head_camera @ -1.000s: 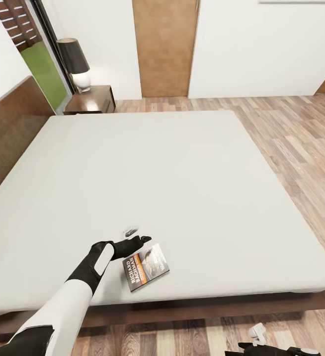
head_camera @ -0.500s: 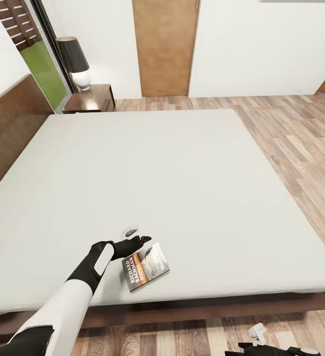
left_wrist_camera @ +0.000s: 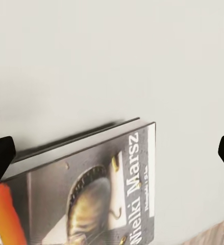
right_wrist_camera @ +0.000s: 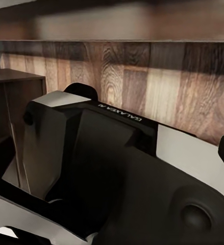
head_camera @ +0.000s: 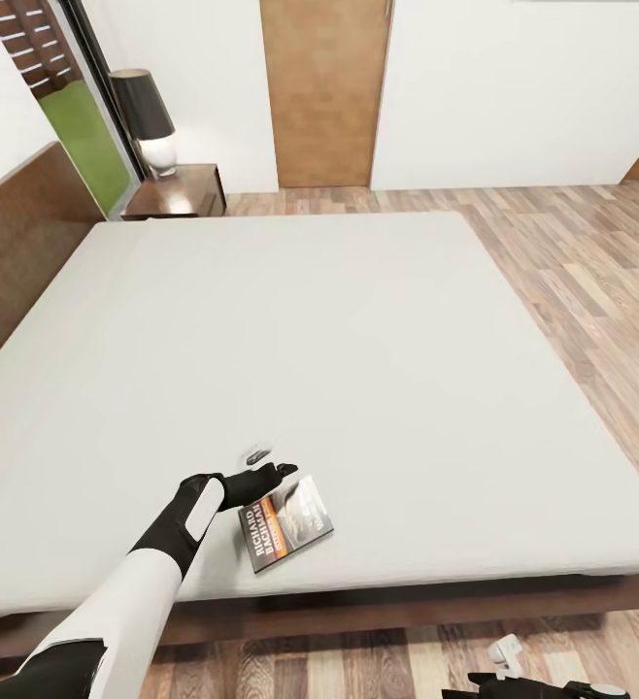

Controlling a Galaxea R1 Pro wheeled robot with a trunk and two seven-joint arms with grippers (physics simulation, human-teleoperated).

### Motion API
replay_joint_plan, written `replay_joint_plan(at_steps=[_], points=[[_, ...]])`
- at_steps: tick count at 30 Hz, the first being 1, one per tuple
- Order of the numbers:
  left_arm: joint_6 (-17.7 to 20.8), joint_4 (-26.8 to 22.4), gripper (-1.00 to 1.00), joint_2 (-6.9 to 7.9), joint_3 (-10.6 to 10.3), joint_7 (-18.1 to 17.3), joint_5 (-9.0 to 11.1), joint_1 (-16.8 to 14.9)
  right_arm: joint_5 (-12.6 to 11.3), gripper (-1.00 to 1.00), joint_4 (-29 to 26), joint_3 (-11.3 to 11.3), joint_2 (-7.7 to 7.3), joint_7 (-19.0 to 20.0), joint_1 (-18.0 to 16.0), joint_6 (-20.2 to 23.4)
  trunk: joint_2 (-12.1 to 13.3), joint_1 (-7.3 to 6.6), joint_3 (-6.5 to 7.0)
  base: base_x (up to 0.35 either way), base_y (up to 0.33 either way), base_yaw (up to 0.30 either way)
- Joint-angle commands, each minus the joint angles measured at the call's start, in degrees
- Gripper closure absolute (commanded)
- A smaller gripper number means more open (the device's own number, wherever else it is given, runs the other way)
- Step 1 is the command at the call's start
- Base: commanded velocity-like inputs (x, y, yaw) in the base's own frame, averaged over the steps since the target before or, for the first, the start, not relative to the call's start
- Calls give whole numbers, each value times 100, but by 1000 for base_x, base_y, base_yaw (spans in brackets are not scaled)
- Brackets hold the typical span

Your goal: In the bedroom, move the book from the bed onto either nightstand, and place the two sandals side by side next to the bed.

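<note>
pale-grey mattress of large dark-framed bed (head_camera: 358,320) holds thin paperback book (head_camera: 286,523) flat at near edge; not yet lifted. left gripper (head_camera: 269,474) spread wide, hovering above book's far edge. dark-brown wooden nightstand (head_camera: 179,193) far left, unreached. right gripper (head_camera: 514,670) state cannot be told.

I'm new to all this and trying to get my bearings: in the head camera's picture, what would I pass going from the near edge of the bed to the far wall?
Book → left pincer → the long bare stretch of the bed → nightstand with its lamp → door.
</note>
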Motion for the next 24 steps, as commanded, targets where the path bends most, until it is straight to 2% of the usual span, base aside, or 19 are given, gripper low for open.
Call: replay_joint_plan(at_steps=[1, 3, 8, 15, 24], points=[[49, -4, -100, -7, 42, -13, 11, -3, 31, -100, -6, -47, 7, 41, -5, 60, -44, 23, -22, 0, 0, 0], [49, -4, -100, -7, 42, -13, 12, -3, 30, -100, -4, -48, 7, 41, -5, 60, -124, 66, -58, 0, 0, 0], [47, -4, -100, -7, 42, -13, 11, -3, 34, -100, -4, -48, 7, 41, -2, 60, -124, 66, -58, 0, 0, 0], [51, -4, -100, -7, 42, -13, 10, -3, 35, -100, -5, -47, 7, 41, -2, 60, -405, 220, -184, 0, 0, 0], [51, -4, -100, -7, 42, -13, 12, -3, 35, -100, -6, -48, 12, 41, -5, 60, -405, 220, -184, 0, 0, 0]])
